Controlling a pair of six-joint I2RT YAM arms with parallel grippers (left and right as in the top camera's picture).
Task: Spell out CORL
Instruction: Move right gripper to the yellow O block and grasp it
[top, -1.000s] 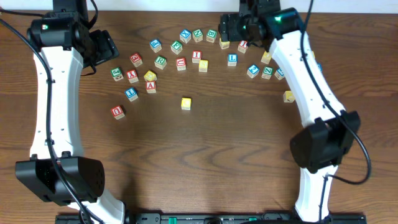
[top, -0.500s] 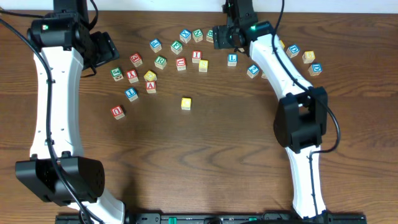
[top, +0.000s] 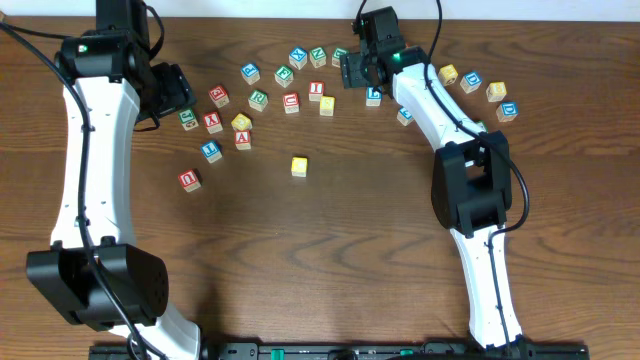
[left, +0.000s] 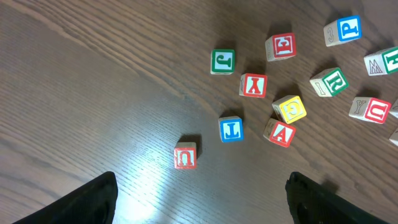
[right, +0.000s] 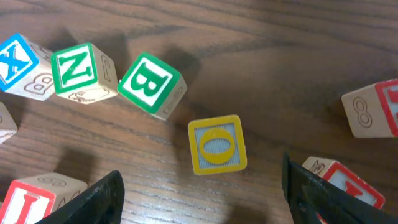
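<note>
Far edge of the brown wood bench (top: 300, 260) runs along the top of the overhead view w/ a pale strip (top: 250, 8) beyond it. The small lettered cubes (top: 291, 102) sit in a loose arc nr that edge, & the wide nearer stretch of board is bare grain. Tightest spot is under the right hand (right: 200, 171): jaws apart, nothing gripped. The yellow-faced wooden cube w/ an O on a pale panel (right: 217, 145) lies on the bench btwn its fingers in the wrist view, touching neither, w/ bare wood on all four sides. Nearest neighbour is the white cube w/ green B (right: 151, 84), up-left, close but apart. The white cube w/ green N (right: 78, 71) sits just beside that, & red-lettered cubes (right: 372, 115) crowd the lower corners & right edge of that view. The left hand (top: 168, 90) hangs over the arc's left end, jaws wide apart & empty. In its wrist view the white-faced cube w/ blue T (left: 231, 129) lies ahead of the fingers, approx midway btwn them, w/ open wood to its left. The white-faced cube w/ green R (left: 329, 81) is further out to the right, among other cubes. The plain yellow wooden cube (top: 299, 166) stands alone, nearer than the arc, well apart from both hands. Surface: dark grain, some glare in the left wrist view.
</note>
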